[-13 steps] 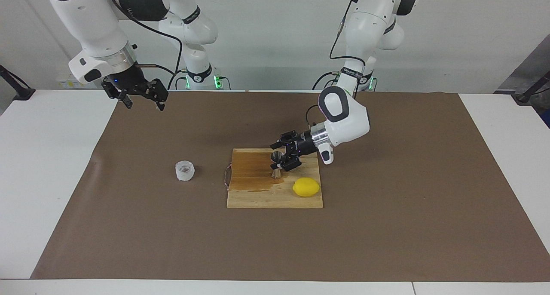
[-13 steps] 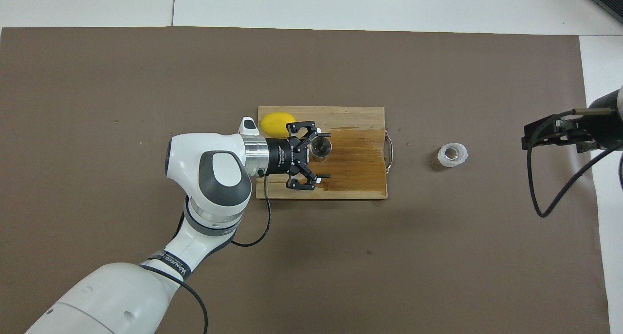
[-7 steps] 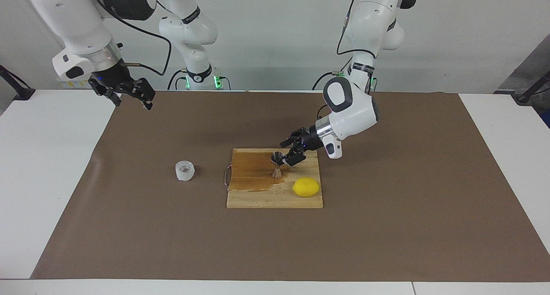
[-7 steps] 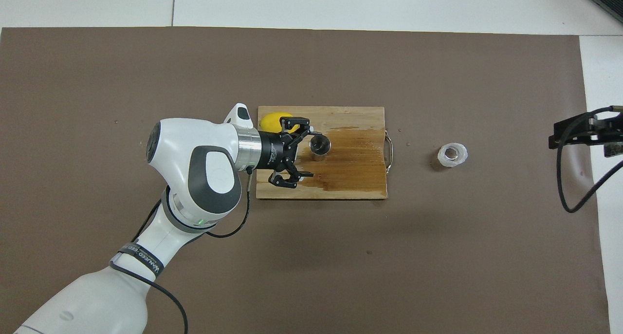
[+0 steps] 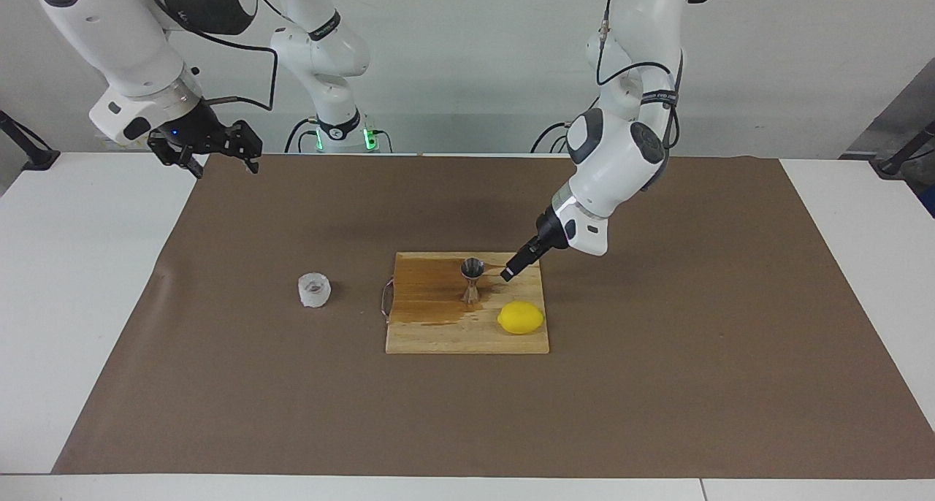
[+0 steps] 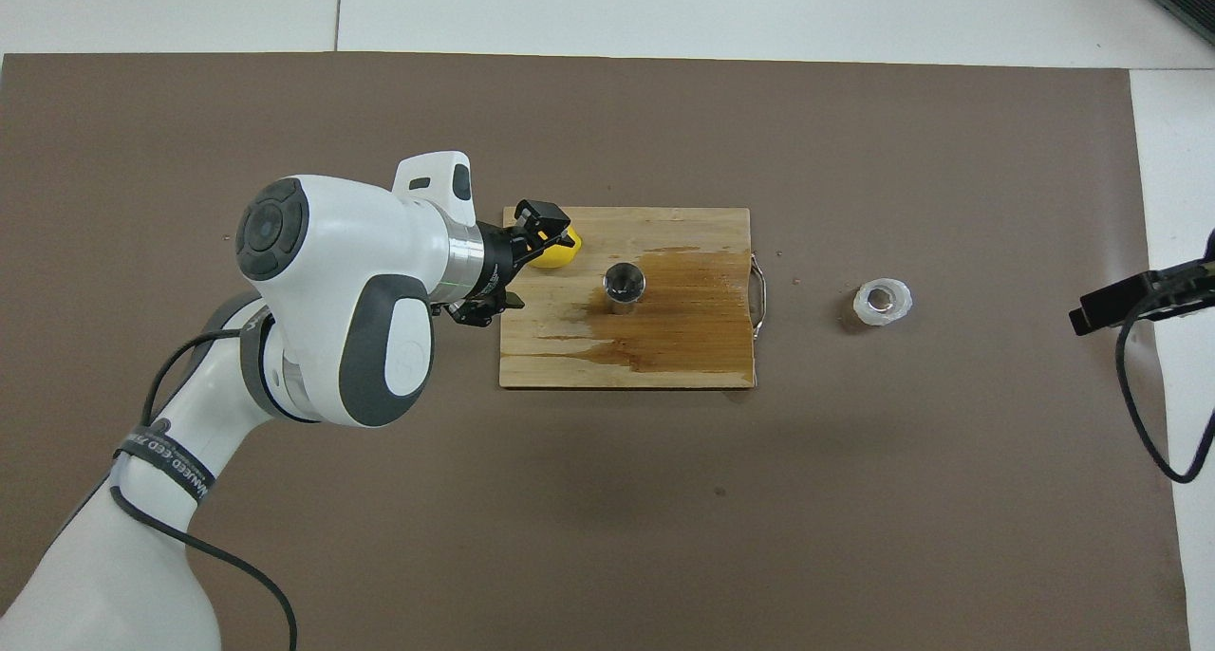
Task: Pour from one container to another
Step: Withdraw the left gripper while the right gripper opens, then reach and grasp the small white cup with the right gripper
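The steel hourglass jigger [image 5: 472, 278] [image 6: 625, 283] stands upright on the wooden cutting board [image 5: 438, 334] [image 6: 702, 224]. The squat translucent cup [image 5: 314, 290] [image 6: 883, 301] sits on the brown mat beside the board, toward the right arm's end. My left gripper [image 5: 509, 271] [image 6: 517, 264] hangs open and empty over the board's edge at the left arm's end, a short way from the jigger and not touching it. My right gripper [image 5: 219, 159] [image 6: 1106, 305] is raised and open, holding nothing, over the mat's edge at the right arm's end.
A yellow lemon [image 5: 520, 317] [image 6: 558, 252] lies on the board's corner, partly covered by the left gripper in the overhead view. A dark wet stain [image 6: 693, 300] spreads over the board around the jigger. The brown mat [image 5: 657, 384] covers the table's middle.
The left gripper has drawn away from the jigger, rising and turning, leaving it standing on the board. The right gripper has pulled back toward its own end of the table.
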`<act>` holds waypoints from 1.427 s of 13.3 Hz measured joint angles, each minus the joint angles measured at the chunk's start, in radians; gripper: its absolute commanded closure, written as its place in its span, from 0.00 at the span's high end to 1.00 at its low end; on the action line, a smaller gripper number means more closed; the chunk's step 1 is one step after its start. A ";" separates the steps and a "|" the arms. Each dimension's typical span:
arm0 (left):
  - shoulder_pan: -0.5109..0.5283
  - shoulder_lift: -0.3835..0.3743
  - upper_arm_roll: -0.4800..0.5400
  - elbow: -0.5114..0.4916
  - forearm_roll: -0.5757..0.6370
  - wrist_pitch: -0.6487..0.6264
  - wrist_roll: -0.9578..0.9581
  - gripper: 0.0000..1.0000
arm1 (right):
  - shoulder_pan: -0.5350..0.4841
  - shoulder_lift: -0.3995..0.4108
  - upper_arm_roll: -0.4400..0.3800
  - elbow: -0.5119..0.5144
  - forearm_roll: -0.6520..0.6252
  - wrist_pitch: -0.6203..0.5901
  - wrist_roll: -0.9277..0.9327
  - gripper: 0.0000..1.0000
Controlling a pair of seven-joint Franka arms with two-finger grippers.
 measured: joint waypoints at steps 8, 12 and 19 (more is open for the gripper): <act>0.102 -0.092 0.017 0.006 0.339 -0.206 0.383 1.00 | -0.131 0.000 -0.007 -0.192 0.168 0.257 -0.779 1.00; 0.240 -0.193 0.026 0.013 0.386 -0.297 0.639 1.00 | -0.207 0.104 -0.008 -0.238 0.396 0.360 -1.176 1.00; 0.415 -0.233 0.029 0.264 0.451 -0.601 0.880 1.00 | -0.245 0.212 -0.008 -0.364 0.704 0.449 -1.718 1.00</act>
